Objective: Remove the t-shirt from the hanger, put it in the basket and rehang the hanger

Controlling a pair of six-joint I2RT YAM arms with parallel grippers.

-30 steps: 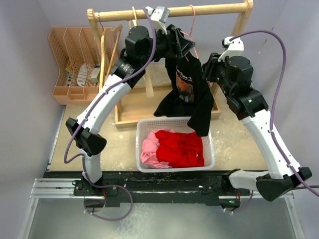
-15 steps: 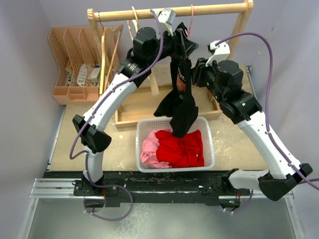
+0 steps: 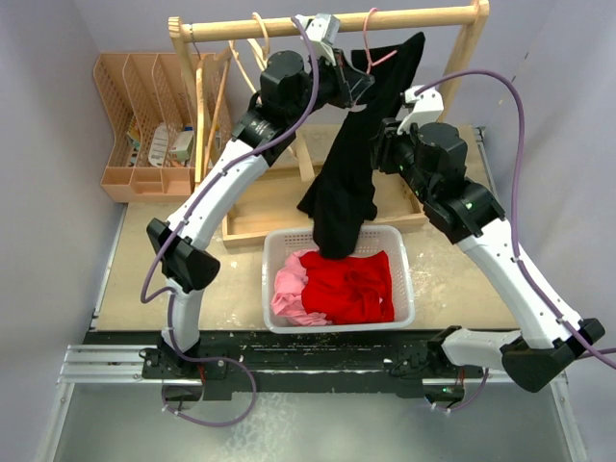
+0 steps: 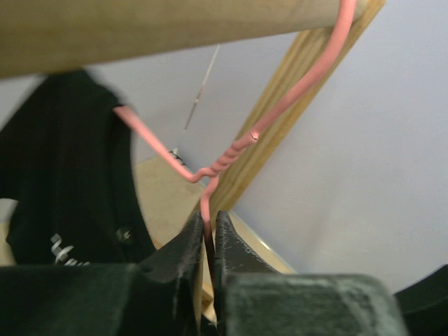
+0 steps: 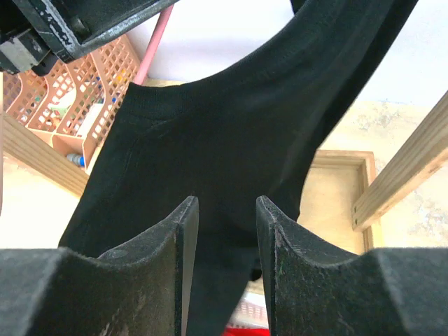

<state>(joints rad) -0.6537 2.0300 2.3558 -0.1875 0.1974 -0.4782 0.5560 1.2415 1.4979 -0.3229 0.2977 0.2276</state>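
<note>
A black t-shirt (image 3: 346,183) hangs from a pink wire hanger (image 3: 373,58) hooked on the wooden rail (image 3: 404,17). One end is raised beside the rail and the other trails into the basket. My left gripper (image 3: 358,85) is shut on one arm of the hanger, just below the twisted wire. The shirt (image 4: 63,175) hangs beside it. My right gripper (image 3: 383,144) sits close against the shirt's right side. Its jaws (image 5: 227,210) stand apart, with the black cloth (image 5: 231,140) stretched just beyond the fingertips.
Under the shirt stands a white basket (image 3: 404,289) holding red and pink clothes. The rack's wooden base tray (image 3: 248,231) lies behind it. Spare wooden hangers (image 3: 214,91) hang at the rail's left end. A peach organiser (image 3: 125,106) sits at the far left.
My left gripper has closed on one arm of the hanger. The shirt swung round, one end lifting up by the rail. My right arm moved in leftward.
</note>
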